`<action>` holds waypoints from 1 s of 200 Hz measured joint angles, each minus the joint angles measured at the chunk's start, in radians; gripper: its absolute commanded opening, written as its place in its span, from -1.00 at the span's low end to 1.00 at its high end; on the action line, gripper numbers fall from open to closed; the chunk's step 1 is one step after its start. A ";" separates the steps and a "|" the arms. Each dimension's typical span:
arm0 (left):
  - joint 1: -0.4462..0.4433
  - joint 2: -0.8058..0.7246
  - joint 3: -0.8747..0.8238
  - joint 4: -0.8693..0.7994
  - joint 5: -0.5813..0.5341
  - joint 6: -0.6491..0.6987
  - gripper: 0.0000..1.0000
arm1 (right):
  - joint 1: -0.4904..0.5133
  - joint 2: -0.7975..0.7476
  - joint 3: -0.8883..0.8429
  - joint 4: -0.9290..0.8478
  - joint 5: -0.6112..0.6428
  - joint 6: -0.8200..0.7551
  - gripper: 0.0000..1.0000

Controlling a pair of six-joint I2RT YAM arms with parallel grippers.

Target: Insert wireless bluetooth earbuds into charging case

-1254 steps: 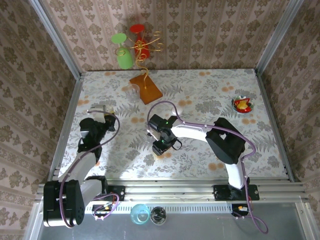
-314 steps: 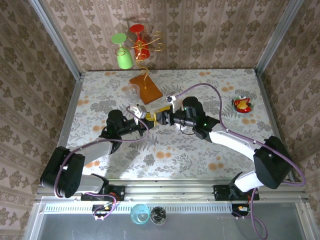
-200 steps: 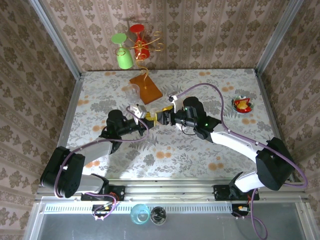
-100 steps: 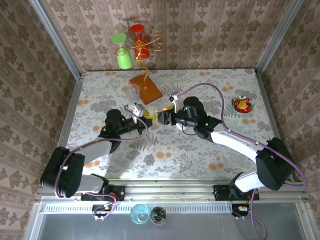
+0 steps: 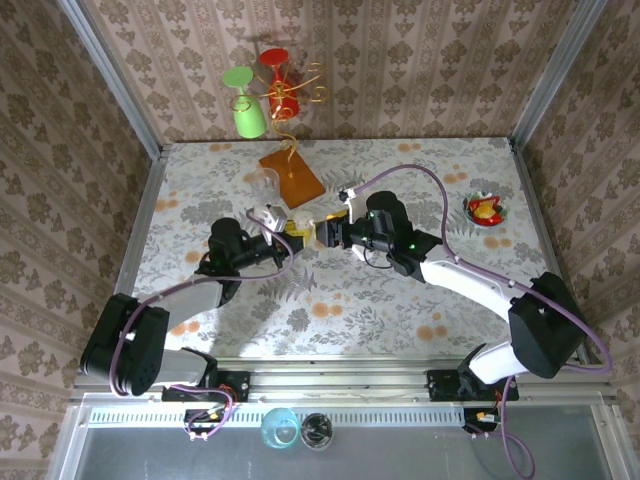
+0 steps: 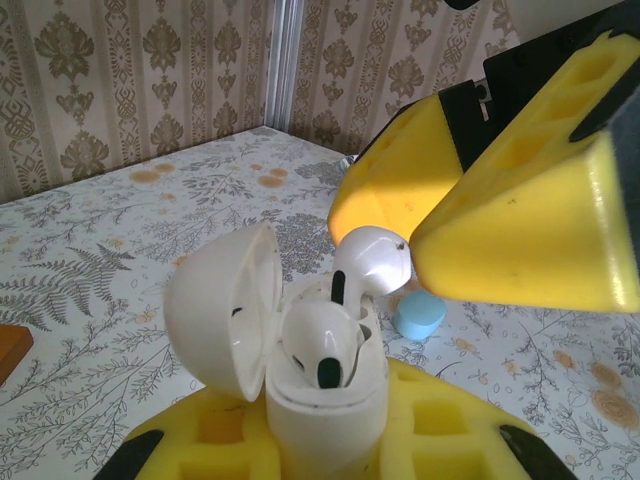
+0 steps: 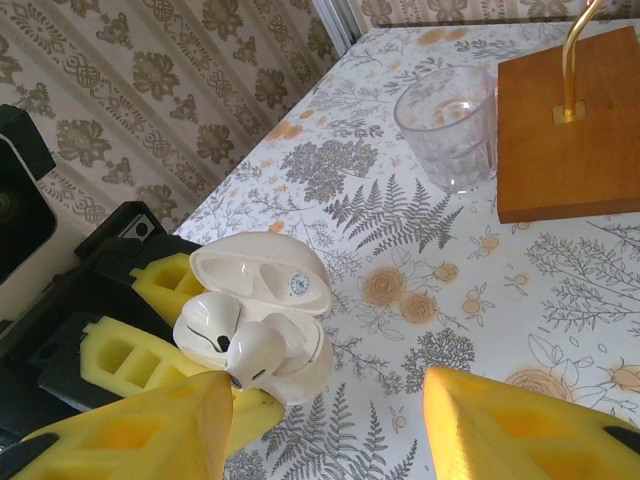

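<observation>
My left gripper [image 6: 325, 450] is shut on the base of a white charging case [image 6: 325, 415], held upright above the table with its lid [image 6: 225, 310] hinged open. One earbud [image 6: 318, 345] sits in the case. A second earbud [image 6: 372, 262] leans half in beside it, touching a yellow finger [image 6: 400, 180] of my right gripper. In the right wrist view the case [image 7: 305, 350] and both earbuds [image 7: 255, 352] lie just beyond the left finger of my right gripper [image 7: 322, 385], which is open with nothing between its fingers. From above, both grippers [image 5: 320, 232] meet at the table's middle.
A clear glass [image 7: 447, 125] and the wooden base [image 7: 565, 130] of a wire stand are just beyond the grippers. Green and red cups [image 5: 248, 110] hang on that stand. A small light-blue piece [image 6: 420, 315] lies on the table. A red bowl [image 5: 484, 209] sits far right.
Both arms have come from apart to meet at mid-table. Over the last second the left gripper with the case shifted slightly left and back; the right gripper barely moved.
</observation>
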 measured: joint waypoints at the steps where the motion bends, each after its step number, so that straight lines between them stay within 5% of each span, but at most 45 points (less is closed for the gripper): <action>1: 0.000 0.000 0.000 0.000 0.000 0.000 -1.00 | 0.000 0.000 0.000 0.000 0.000 0.000 0.08; 148: 0.011 0.000 -0.014 0.051 0.045 -0.002 -1.00 | -0.017 0.029 0.045 -0.027 -0.011 0.015 0.07; 200: 0.010 -0.044 -0.039 -0.022 0.016 0.183 -1.00 | -0.026 -0.046 0.031 -0.037 -0.011 0.019 0.23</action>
